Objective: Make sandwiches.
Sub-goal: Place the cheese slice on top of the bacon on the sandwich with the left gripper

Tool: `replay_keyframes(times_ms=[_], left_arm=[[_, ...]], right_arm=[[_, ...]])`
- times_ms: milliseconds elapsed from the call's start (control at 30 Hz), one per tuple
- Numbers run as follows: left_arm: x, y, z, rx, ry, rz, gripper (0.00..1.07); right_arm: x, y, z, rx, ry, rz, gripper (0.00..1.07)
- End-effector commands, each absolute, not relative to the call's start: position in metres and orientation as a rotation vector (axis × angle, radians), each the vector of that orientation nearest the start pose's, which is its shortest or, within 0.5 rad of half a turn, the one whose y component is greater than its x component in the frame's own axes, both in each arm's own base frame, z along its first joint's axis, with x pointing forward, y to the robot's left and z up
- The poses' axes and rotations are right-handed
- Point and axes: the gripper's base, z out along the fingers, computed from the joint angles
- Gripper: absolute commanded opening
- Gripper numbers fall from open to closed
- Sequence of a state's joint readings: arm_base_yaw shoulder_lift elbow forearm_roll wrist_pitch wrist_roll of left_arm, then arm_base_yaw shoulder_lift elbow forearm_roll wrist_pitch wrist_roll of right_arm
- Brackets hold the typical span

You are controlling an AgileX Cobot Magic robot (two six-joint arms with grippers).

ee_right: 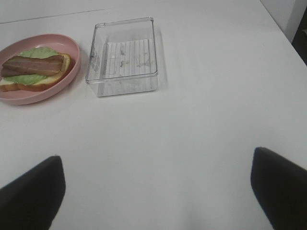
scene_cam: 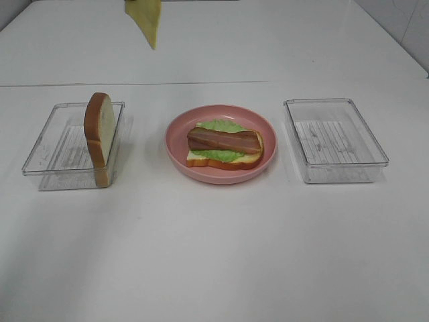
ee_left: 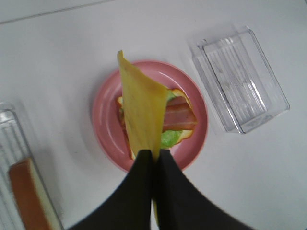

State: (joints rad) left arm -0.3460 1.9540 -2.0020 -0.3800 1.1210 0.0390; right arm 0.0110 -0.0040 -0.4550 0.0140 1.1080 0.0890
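The right hand hovers over the white counter, fingers wide apart. On the pink plate lies the open sandwich: bread, lettuce, bacon. Beyond it, the left hand is clamped on the yellow cheese slice, which hangs in the air.

The light is bright, even and diffuse, coming from overhead. The white table shows as pale grey with no hot spots. Shadows are faint and soft-edged. A thin one hugs the pink plate on the side toward the table's near edge, and weak grey ones lie under the clear trays. The tray rims carry only thin bright lines, with no strong glare. All three views are soft and slightly grainy. In the left wrist view the cheese slice is blurred, and the left gripper is almost featureless black. The right gripper shows only as two dark, unfocused fingers.
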Motion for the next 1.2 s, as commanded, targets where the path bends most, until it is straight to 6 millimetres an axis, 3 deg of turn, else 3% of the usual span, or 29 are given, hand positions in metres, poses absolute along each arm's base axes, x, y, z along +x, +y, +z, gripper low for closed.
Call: replay_keyframes(times_ms=[33, 100, 200, 267, 767, 800, 1033, 1200], left_arm=[[0.403, -0.197, 0.341, 0.473, 2.524, -0.676, 0.00], [0.406, -0.214, 0.321, 0.521, 2.551, -0.717, 0.00], [0.407, -0.219, 0.315, 0.534, 2.560, -0.736, 0.00], [0.412, -0.237, 0.283, 0.578, 2.610, -0.814, 0.00], [0.434, -0.276, 0.214, 0.570, 2.655, -1.052, 0.00], [0.438, -0.281, 0.203, 0.565, 2.663, -1.071, 0.00], [0.443, -0.284, 0.180, 0.564, 2.704, -1.079, 0.00], [0.445, -0.279, 0.172, 0.602, 2.739, -0.959, 0.00]], right_arm=[[-0.007, 0.001, 0.261, 0.082, 2.093, 0.076, 0.98], [-0.007, 0.001, 0.261, 0.082, 2.093, 0.076, 0.98], [-0.007, 0.001, 0.261, 0.082, 2.093, 0.076, 0.98], [-0.007, 0.001, 0.261, 0.082, 2.093, 0.076, 0.98], [-0.007, 0.001, 0.261, 0.082, 2.093, 0.076, 0.98], [-0.007, 0.001, 0.261, 0.082, 2.093, 0.076, 0.98], [-0.007, 0.001, 0.261, 0.082, 2.093, 0.076, 0.98], [-0.007, 0.001, 0.261, 0.082, 2.093, 0.076, 0.98]])
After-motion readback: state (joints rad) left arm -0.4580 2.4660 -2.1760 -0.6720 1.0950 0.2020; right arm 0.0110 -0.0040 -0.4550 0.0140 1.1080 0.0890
